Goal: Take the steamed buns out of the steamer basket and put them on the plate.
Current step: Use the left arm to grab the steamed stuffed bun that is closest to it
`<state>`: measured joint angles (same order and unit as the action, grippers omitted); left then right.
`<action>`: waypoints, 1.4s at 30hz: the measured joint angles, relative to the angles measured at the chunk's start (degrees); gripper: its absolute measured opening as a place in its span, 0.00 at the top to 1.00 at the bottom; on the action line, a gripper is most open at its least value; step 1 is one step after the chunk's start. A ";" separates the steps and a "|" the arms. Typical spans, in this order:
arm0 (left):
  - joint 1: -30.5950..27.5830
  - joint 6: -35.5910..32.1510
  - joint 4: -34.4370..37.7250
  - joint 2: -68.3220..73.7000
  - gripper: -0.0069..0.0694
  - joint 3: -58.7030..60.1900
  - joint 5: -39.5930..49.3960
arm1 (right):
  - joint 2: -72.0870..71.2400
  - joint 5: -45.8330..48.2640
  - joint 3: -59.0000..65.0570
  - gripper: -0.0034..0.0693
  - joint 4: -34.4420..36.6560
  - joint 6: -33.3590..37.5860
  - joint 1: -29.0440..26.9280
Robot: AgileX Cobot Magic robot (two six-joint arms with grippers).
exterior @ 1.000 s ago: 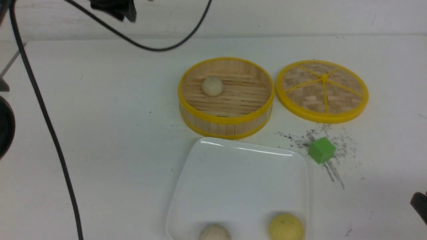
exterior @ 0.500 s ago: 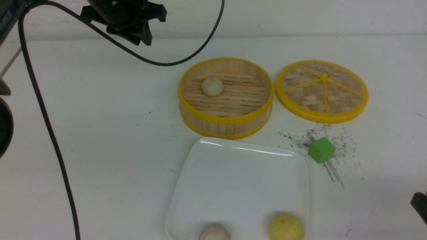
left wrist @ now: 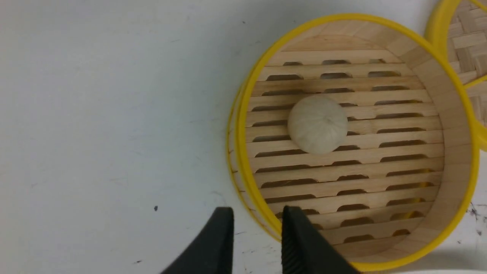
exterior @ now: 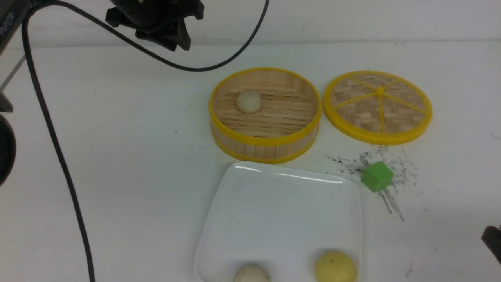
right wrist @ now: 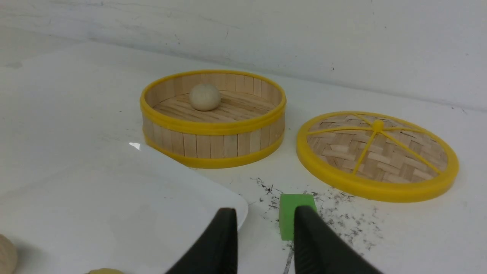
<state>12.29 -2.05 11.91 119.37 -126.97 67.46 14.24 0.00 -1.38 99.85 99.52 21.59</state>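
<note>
One off-white bun point(exterior: 249, 101) sits in the steamer basket point(exterior: 266, 141) toward the worktop's point(exterior: 117, 156) far edge. A beige bun point(exterior: 252, 274) and a yellow bun point(exterior: 335, 266) lie on the plate point(exterior: 282, 203) at the near edge. The left pincer point(left wrist: 258, 215) and right pincer point(right wrist: 265, 215) are narrowly parted, empty.

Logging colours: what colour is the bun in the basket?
Off-white beige; the bun shows best in the left wrist view.

Steamer basket point(exterior: 266, 141) holds 1 off-white bun point(exterior: 249, 102); plate point(exterior: 282, 211): beige bun point(exterior: 252, 274), yellow bun point(exterior: 335, 267).

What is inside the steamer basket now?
One off-white bun sits on the slatted floor of the steamer basket; nothing else. Its near wall hides a floor strip from the front, but the left wrist view shows most of it bare.
</note>
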 joint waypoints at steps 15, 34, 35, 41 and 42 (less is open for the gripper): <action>0.16 -8.63 15.63 2.75 0.33 0.00 3.48 | 0.00 0.00 0.00 0.62 0.00 0.00 0.00; 7.97 -25.96 1.26 7.25 0.43 0.07 -1.92 | 0.00 0.00 0.00 0.62 0.00 0.00 0.00; 7.97 -26.16 0.01 7.32 0.44 0.07 -2.97 | 0.00 0.00 0.00 0.62 0.00 0.00 0.00; 7.97 -28.26 -2.70 7.94 0.48 0.07 -9.11 | 0.00 0.00 0.00 0.62 0.00 0.00 0.00; 7.97 -28.56 -2.15 8.60 0.50 0.07 -11.22 | 0.00 0.00 0.00 0.62 0.00 0.00 0.00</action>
<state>20.26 -30.61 9.75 127.97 -126.90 56.24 14.24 0.00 -1.38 99.85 99.52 21.59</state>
